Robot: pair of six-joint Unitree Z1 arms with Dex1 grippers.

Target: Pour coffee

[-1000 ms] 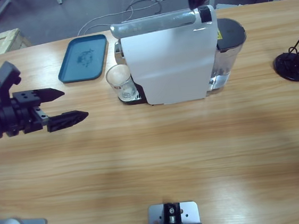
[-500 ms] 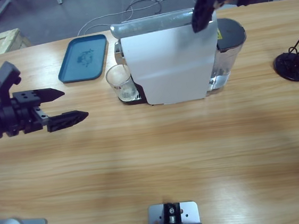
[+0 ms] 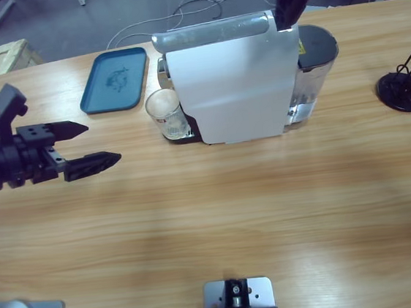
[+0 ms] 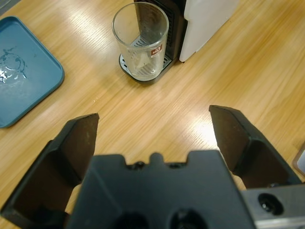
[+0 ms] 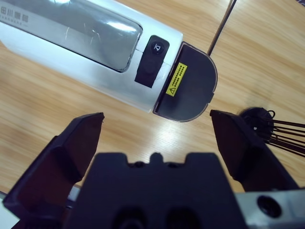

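At the twelve o'clock edge of the wooden table (image 3: 220,219) in the high view stands a white coffee machine (image 3: 231,85) with a silver lid along its top and a dark water tank (image 3: 314,69) on its three o'clock end. A clear drinking glass (image 3: 166,112) sits upright on the machine's small drip tray at its nine o'clock end, under the spout; in the left wrist view the glass (image 4: 140,40) looks clear through to its base, with a small red mark on its wall, and I cannot make out any coffee in it. At ten o'clock from the glass lies a blue tray (image 3: 114,79), flat on the table, with what may be a few drops of water on its floor, though the glare makes that hard to judge. The left gripper (image 3: 91,145) hovers at nine o'clock of the glass, well apart from it, its jaws spread wide and holding nothing. The right gripper (image 3: 289,2) hangs above the machine's three o'clock end near the top edge; its wrist view looks down on the black button (image 5: 151,59) and the tank's lid with a yellow label (image 5: 176,79), jaws likewise spread and empty. A black wire stand (image 3: 404,85) rests at the table's three o'clock edge.
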